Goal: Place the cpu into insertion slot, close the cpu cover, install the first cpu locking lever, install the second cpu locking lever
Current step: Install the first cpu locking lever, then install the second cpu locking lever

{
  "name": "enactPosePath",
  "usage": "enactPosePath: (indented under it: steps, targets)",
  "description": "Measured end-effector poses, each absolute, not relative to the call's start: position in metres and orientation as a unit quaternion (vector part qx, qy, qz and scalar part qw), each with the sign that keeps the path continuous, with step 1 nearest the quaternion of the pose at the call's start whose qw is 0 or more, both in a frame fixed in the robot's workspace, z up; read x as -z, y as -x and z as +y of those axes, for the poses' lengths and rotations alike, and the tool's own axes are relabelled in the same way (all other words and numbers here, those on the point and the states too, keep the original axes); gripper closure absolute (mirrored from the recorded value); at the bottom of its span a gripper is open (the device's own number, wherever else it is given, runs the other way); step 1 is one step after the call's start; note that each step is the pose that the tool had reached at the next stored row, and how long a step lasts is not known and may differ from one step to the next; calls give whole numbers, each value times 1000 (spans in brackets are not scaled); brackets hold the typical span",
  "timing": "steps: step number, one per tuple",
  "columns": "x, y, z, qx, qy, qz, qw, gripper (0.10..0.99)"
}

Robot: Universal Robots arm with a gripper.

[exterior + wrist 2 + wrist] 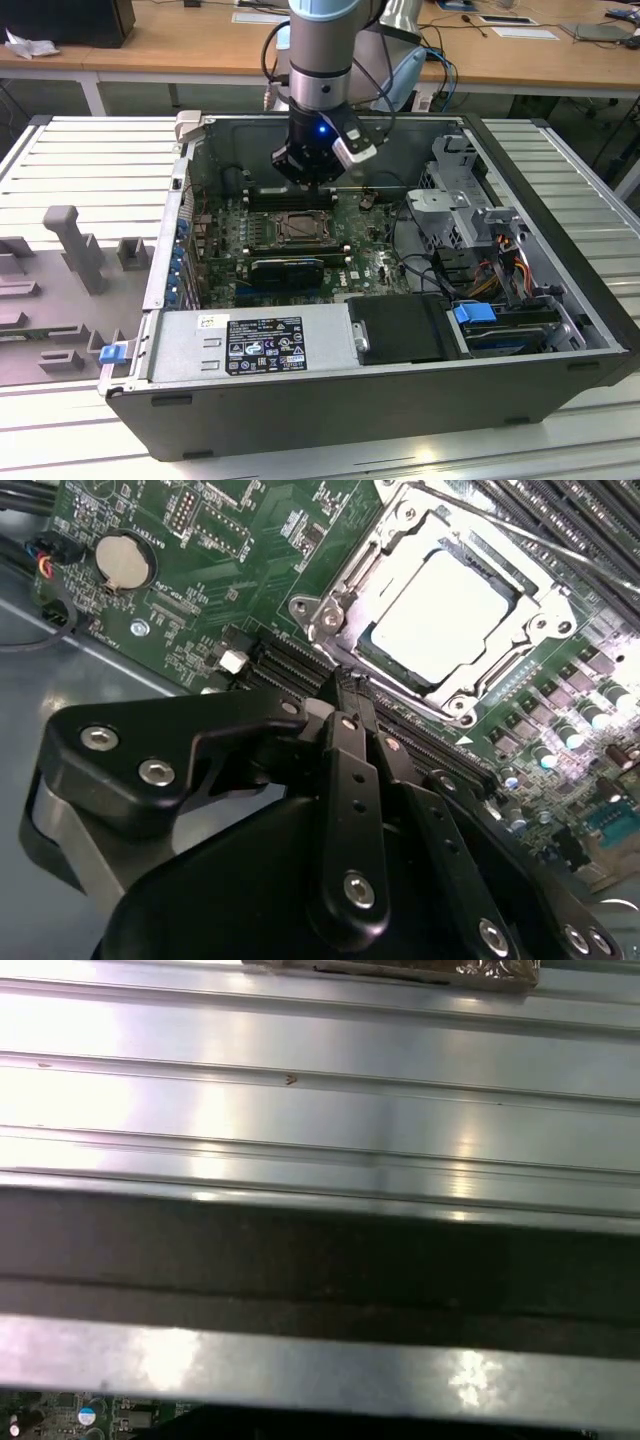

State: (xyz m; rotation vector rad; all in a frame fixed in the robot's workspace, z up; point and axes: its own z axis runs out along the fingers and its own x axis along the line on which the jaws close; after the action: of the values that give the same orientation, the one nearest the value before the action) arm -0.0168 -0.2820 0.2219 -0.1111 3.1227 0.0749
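Inside the open computer case, the insertion slot (pixel 300 228) sits in the middle of the green motherboard. In the second wrist view the cpu (pixel 440 615) lies flat in the slot, its pale silver top glaring. The cpu cover (pixel 345 590), a metal frame with a windowed centre, lies down around the cpu. A thin metal rod (pixel 500 525) runs along one side of the socket. My gripper (pixel 308 183) (pixel 348 692) hangs just above the board beside the socket. Its black fingers (pixel 345 780) are shut with nothing between them.
Long black memory slots (pixel 580 520) flank the socket, and a coin battery (pixel 125 560) sits on the board. A labelled power supply (pixel 265 345), a black box (pixel 400 328) and a drive cage (pixel 460 190) crowd the case. A grey fixture (pixel 70 260) stands on the ribbed table (pixel 320 1110).
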Motion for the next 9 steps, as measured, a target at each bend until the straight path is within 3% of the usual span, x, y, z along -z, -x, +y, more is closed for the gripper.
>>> enactPosePath:
  steps: [9]
  targets:
    - [-222,17,-286,-24,36,999,8,980]
